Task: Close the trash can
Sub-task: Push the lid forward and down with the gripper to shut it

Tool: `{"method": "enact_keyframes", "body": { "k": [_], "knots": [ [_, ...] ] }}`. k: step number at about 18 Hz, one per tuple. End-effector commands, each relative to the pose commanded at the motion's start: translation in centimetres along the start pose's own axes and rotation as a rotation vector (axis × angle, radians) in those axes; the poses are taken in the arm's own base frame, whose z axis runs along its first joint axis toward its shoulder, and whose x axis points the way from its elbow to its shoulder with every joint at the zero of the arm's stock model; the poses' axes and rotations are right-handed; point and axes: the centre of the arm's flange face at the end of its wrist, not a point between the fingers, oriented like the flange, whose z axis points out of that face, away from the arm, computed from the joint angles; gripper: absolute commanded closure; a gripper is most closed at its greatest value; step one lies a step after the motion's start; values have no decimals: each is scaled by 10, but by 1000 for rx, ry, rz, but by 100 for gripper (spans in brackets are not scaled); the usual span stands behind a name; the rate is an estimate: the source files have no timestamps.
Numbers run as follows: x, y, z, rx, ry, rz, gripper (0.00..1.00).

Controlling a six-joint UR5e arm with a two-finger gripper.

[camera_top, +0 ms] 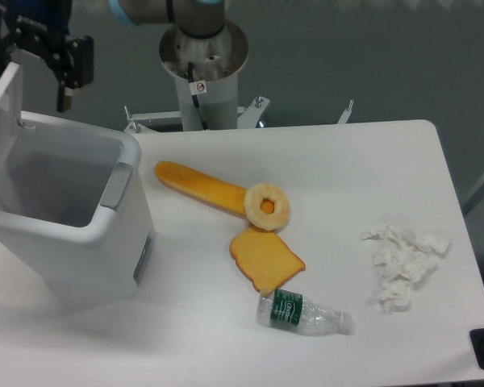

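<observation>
Currently my gripper (32, 60) sits at the top left of frame, above the back edge of the trash can (64, 222). Two dark fingers (67, 76) hang down with a clear gap between them, so the jaws stand wide; the raised lid (4, 97) shows in front of the left finger. Can't tell whether either finger actually touches the lid.

Trash can is on the left end of the worktop (347, 161), its left side cut by the frame edge. Lid is up, tilted back and to the left, hinged at the left side. Bin mouth is open; inside looks grey and shadowed, contents not readable. Grey latch tab (115, 187) is on the rim at the side facing the middle of the worktop.

Rest of the worktop:
- long orange baguette-like piece (198, 187), lying diagonally just right of the bin, not touching it
- pale ring-shaped piece (267, 206) resting over the lower right end of the long piece
- orange toast-shaped slice (265, 258) just below the ring, touching or nearly so
- clear plastic bottle (304, 313) with a green label, lying on its side just below the slice
- crumpled white tissues (403, 264) well apart, near the right edge

Arm base column (203, 68) stands behind the worktop, top centre.
</observation>
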Motion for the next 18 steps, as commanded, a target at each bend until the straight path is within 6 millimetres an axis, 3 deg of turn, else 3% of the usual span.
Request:
{"method": "enact_keyframes", "body": {
  "k": [6,10,18],
  "knots": [
    [-36,-4,37,-48,-22,-43,0],
    [-59,-2,45,-60,-46,-72,0],
    [-95,-1,84,-116,-59,-107,0]
  ]
}}
